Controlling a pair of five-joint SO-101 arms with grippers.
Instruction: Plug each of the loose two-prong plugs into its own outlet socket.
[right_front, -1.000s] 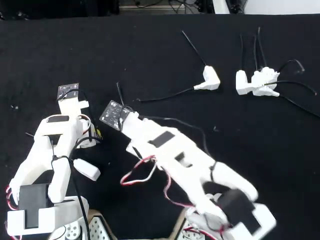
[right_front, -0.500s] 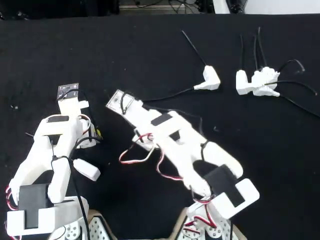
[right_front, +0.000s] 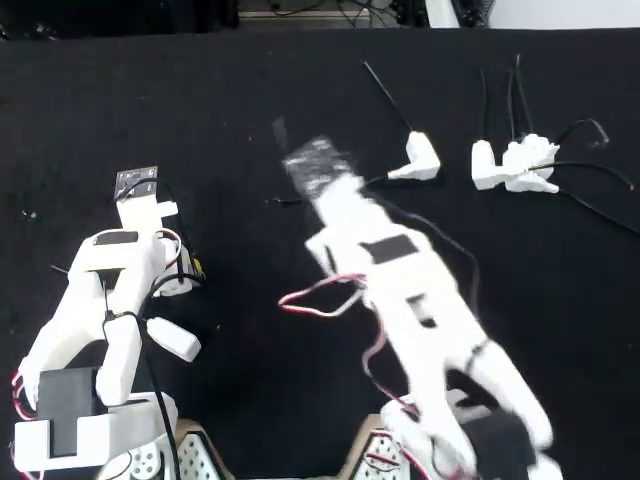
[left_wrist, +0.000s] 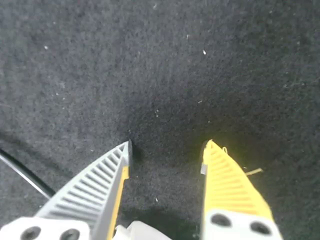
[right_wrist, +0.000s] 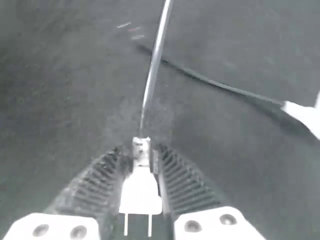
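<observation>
My right gripper (right_wrist: 141, 150) is shut on a small white two-prong plug (right_wrist: 140, 192), prongs toward the wrist, with its black cable (right_wrist: 155, 65) running straight away over the black cloth. From above, this gripper (right_front: 315, 165) is a blur near the table's middle back. To its right lies a white plug (right_front: 420, 155) joined to a socket, with two black cables, also seen as a white plug (right_wrist: 305, 115) in the right wrist view. Farther right is a white cluster of outlet pieces (right_front: 515, 165) with several cables. My left gripper (left_wrist: 168, 147) is open over bare cloth, at the left of the table (right_front: 137, 183).
Thin black cables (right_front: 590, 200) trail across the cloth around the outlet cluster and toward the back edge. A black cable (left_wrist: 22, 175) lies beside my left gripper. The black cloth (right_front: 250, 80) covers the whole table.
The right arm has swung from beside the left arm toward the back and right, closer to the joined white plug. The left arm has stayed still.
</observation>
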